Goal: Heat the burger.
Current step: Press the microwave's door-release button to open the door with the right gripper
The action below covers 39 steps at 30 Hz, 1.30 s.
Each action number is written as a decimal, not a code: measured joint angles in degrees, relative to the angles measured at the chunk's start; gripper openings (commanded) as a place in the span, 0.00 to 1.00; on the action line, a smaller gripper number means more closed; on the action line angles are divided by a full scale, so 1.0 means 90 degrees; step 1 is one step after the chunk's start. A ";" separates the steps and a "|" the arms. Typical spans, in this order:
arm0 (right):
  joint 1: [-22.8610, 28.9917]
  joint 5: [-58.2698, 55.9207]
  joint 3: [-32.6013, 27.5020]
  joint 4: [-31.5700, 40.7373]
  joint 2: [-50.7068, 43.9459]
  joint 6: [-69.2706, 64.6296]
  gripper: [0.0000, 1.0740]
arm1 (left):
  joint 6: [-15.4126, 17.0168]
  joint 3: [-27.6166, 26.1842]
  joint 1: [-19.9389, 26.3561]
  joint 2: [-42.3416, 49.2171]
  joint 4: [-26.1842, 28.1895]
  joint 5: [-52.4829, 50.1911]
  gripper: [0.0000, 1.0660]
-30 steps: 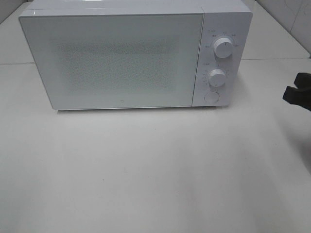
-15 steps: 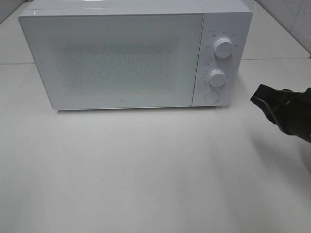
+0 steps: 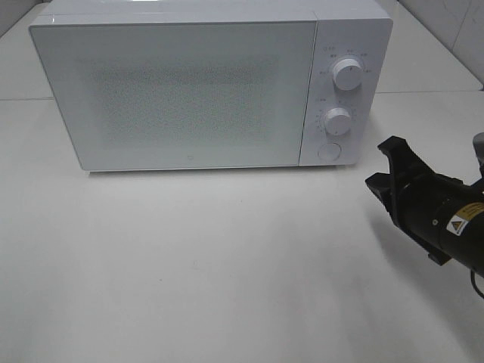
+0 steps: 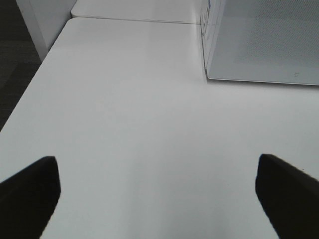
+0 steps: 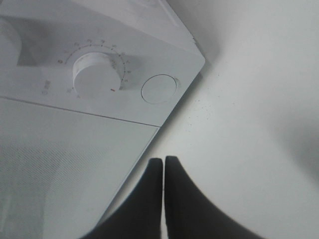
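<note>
The burger is out of view in every frame. A white microwave (image 3: pixel 181 91) stands at the back of the table with its door shut, and its frosted window shows nothing inside. My right gripper (image 3: pixel 384 162) is shut and empty, low over the table to the right of the microwave's control panel. In the right wrist view its fingertips (image 5: pixel 163 162) press together, pointing toward the round button (image 5: pixel 159 88). My left gripper (image 4: pixel 157 169) is open and empty over bare table left of the microwave (image 4: pixel 264 45). The exterior view does not show it.
The control panel carries an upper knob (image 3: pixel 347 75), a lower knob (image 3: pixel 338 121) and a round button (image 3: pixel 328 151). The white table (image 3: pixel 227 257) stretches in front of the microwave. Its left edge (image 4: pixel 30 94) drops to a dark floor.
My right arm has come in from the right edge toward the microwave's control panel, gripper still shut. The microwave has not moved.
</note>
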State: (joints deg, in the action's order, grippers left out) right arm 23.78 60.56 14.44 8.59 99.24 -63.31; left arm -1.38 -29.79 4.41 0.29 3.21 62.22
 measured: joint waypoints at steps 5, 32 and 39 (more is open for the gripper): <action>0.0013 0.0108 0.0357 0.0032 0.0293 -0.0579 0.00 | 0.0000 0.0000 0.0000 0.0000 0.0000 0.0000 0.95; 0.0019 -0.0637 0.2375 0.0484 0.1961 -0.1802 0.00 | 0.0000 0.0000 0.0000 0.0000 0.0000 0.0000 0.95; 0.0019 -0.0688 0.2572 0.0592 0.2158 -0.1802 0.00 | 0.0000 0.0000 0.0000 0.0000 0.0000 0.0000 0.95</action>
State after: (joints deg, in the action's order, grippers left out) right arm 23.95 54.37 37.59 13.92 118.66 -79.53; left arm -1.38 -29.79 4.41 0.29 3.21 62.22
